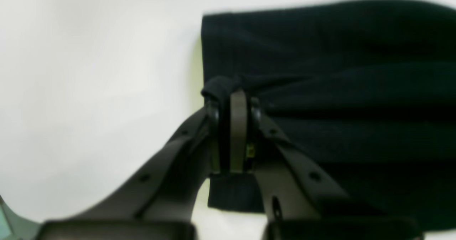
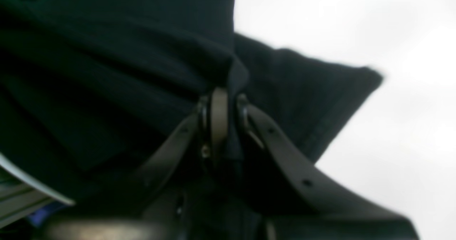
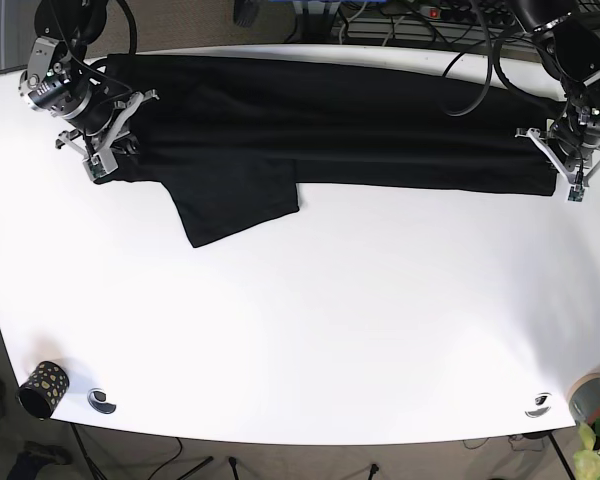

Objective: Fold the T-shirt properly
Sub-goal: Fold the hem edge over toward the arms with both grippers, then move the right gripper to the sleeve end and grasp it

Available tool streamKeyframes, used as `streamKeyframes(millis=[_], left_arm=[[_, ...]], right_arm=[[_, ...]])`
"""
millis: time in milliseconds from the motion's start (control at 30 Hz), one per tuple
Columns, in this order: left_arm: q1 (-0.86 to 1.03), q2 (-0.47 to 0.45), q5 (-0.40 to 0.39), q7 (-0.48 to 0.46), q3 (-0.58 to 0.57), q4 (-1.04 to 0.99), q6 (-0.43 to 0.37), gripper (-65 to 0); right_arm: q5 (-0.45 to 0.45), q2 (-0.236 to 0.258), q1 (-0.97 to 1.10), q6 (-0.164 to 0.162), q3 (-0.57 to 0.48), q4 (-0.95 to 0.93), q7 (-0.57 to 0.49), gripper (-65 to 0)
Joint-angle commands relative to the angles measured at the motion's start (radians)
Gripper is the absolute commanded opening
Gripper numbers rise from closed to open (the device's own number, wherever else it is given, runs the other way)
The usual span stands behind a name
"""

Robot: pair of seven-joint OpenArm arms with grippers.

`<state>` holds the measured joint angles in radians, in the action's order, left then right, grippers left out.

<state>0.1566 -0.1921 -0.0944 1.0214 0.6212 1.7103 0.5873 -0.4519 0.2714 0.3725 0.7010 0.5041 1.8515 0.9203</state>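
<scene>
T-shirt (image 2: 107, 72) blurred, perhaps edge-cropped

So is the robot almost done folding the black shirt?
Not yet. The T-shirt already lies doubled into a long strip across the far side of the table. Right now both grippers pinch it: the left gripper at one end, the right gripper at the other. One sleeve still sticks out, and the long strip still needs folding shorter.
</scene>
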Motion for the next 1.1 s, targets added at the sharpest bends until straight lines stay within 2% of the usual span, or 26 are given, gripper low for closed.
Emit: streamKeyframes(millis=[0,67,167,233,333,367,467,667,833,967,1067], left_arm=[[0.007,-0.02,0.008,-0.013,0.001,0.02,-0.003,-65.0],[0.01,-0.02,0.009,-0.013,-0.001,0.017,-0.003,-62.5],[0.011,-0.017,0.009,-0.009,-0.008,0.018,-0.003,-45.7],[0.011,-0.017,0.009,-0.009,-0.019,0.021,-0.003,-30.7],[0.011,-0.016,0.009,-0.011,-0.019,0.023,-0.003,-20.3],[0.011,-0.016,0.008,-0.011,-0.019,0.026,-0.003,-19.6],[0.005,-0.016,0.008,-0.011,-0.016,0.055,-0.003,-21.2],[0.005,0.013,0.006,-0.011,-0.019,0.178,-0.003,-22.2],[0.004,0.029,0.009,-0.011,-0.037,0.173,-0.003,-22.1],[0.011,0.027,0.011,-0.011,-0.116,0.132,-0.003,-22.2],[0.025,0.029,0.012,-0.011,-0.126,0.112,-0.003,-22.2]], right_arm=[[-0.006,0.012,0.02,-0.003,0.009,0.015,-0.016,-62.0],[-0.006,0.01,0.029,-0.003,0.009,0.012,-0.016,-56.8],[-0.006,-0.002,0.035,-0.003,0.011,-0.002,-0.016,-41.7],[-0.012,-0.011,0.039,-0.003,0.034,0.0,-0.017,-26.6],[-0.017,-0.028,0.041,-0.003,0.061,0.001,-0.017,-13.8],[-0.017,-0.036,0.039,-0.003,0.067,0.003,-0.017,-11.4],[-0.037,-0.044,0.036,-0.003,0.098,0.032,-0.017,-9.5],[-0.146,-0.036,0.032,-0.003,0.107,0.053,-0.017,-9.5],[-0.141,-0.044,-0.054,-0.003,0.081,0.047,0.006,-9.5],[-0.141,-0.04,-0.172,-0.003,0.017,-0.019,0.064,-9.5],[-0.123,-0.044,-0.252,-0.003,-0.028,-0.106,0.072,-9.7]])
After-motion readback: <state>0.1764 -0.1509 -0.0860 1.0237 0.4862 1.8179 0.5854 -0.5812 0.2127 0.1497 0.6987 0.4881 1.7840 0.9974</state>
